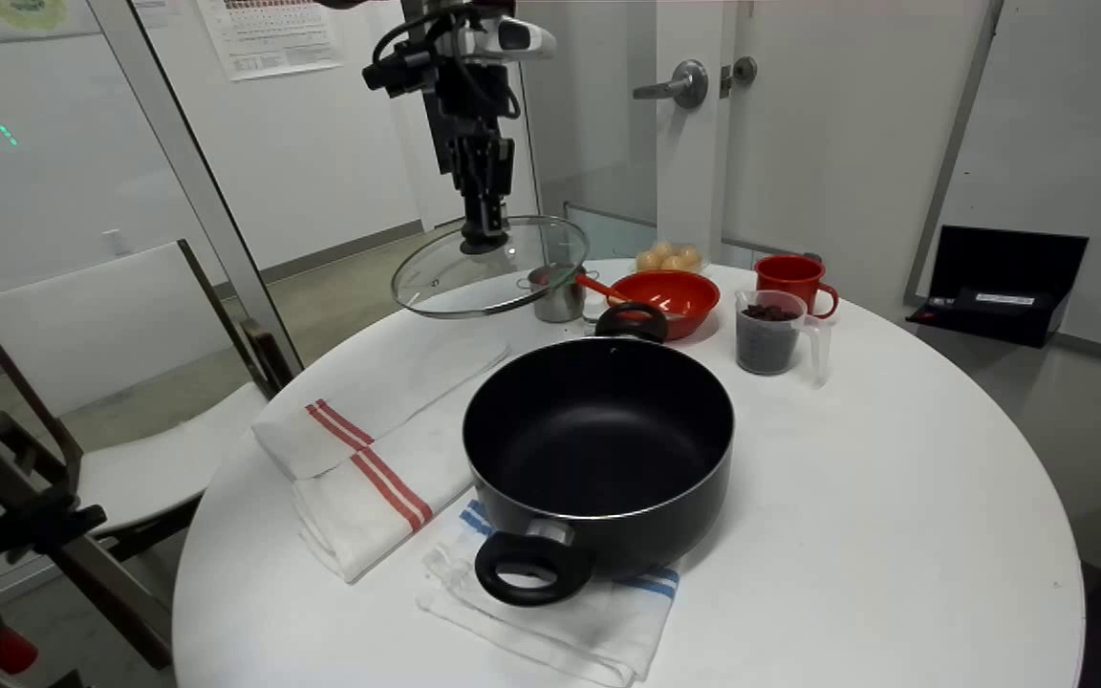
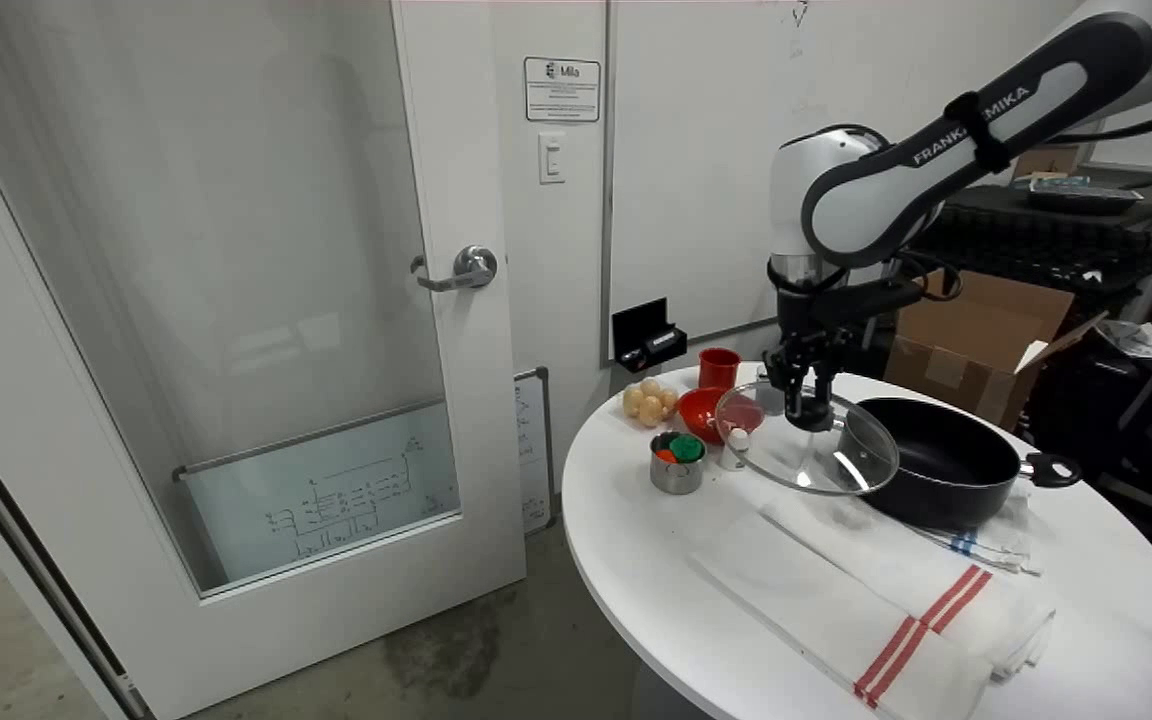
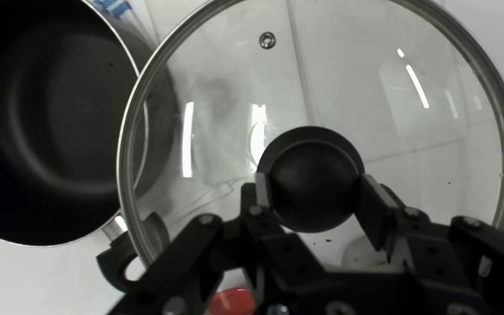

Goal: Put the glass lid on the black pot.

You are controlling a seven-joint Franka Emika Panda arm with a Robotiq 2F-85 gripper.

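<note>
The glass lid is transparent with a metal rim and a black knob. It shows in both exterior views [image 1: 441, 282] [image 2: 786, 462] and in the wrist view [image 3: 348, 83]. My gripper [image 1: 485, 218] is shut on the lid's knob; the wrist view shows a finger on each side of it [image 3: 313, 186]. It holds the lid in the air, slightly tilted, above the table. The black pot [image 1: 598, 440] stands uncovered on a blue-striped cloth and also shows here [image 2: 936, 470]. In the wrist view the pot [image 3: 59, 109] is to the left, its edge partly overlapped by the lid.
A red-striped towel [image 1: 369, 468] lies beside the pot. Behind the pot stand a red bowl [image 1: 680, 296], a metal cup [image 2: 676, 475], a measuring cup [image 1: 768, 339], a red mug [image 1: 792, 277] and pale round items [image 2: 649, 402]. The pot's loop handles [image 1: 533, 570] stick out.
</note>
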